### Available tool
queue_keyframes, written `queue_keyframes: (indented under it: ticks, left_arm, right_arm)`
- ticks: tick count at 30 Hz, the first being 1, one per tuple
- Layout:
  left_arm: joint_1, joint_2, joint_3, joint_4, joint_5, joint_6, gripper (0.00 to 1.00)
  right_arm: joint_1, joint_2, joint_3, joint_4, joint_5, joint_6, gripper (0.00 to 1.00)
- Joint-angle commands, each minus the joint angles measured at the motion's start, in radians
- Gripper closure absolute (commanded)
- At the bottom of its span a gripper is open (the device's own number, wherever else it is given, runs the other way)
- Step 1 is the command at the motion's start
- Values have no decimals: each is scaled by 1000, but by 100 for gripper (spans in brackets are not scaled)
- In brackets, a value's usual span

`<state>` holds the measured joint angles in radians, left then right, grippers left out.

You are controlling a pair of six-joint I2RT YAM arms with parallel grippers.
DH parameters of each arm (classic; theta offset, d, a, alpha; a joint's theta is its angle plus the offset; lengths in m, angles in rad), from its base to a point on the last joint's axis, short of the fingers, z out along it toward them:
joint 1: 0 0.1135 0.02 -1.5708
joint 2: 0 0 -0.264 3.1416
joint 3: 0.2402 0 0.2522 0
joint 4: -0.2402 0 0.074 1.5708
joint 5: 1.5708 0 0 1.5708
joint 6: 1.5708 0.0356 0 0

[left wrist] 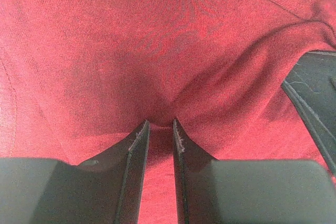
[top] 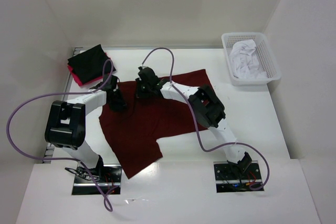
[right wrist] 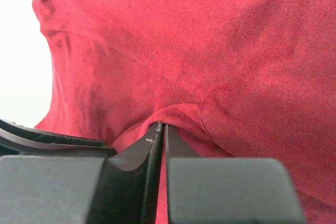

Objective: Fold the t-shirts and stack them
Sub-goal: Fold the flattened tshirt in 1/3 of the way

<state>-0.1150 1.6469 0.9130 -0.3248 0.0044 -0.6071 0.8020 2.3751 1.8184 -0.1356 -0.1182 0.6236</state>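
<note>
Tabletop [top: 173, 192] bears maroon t-shirt [top: 142, 124], fold pinched between right fingers [right wrist: 151, 153].

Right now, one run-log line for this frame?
step: fold | left gripper: pinching maroon t-shirt | right gripper: shut on it | folded stack: rear left, black over pink
</note>
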Motion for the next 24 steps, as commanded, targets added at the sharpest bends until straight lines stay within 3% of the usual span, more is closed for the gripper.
queue_keyframes:
  ticks: [1, 8, 14, 20, 24]
  left_arm:
    - [-5, 44, 7, -7, -17, -8, 68]
    - [-5, 44, 7, -7, -26, -8, 68]
    - [-5, 53, 7, -7, -35, -8, 68]
    - [-5, 53, 7, -7, -35, -8, 68]
    - [-5, 53, 7, -7, -35, -8, 68]
  right_arm:
    - [17, -7, 25, 17, 3, 1, 100]
    - [17, -92, -61, 26, 71, 1, 99]
    - [17, -92, -79, 7, 9, 6, 70]
    - [17, -145, -215, 144, -28, 47, 62]
    - [17, -130, -189, 151, -54, 47, 62]
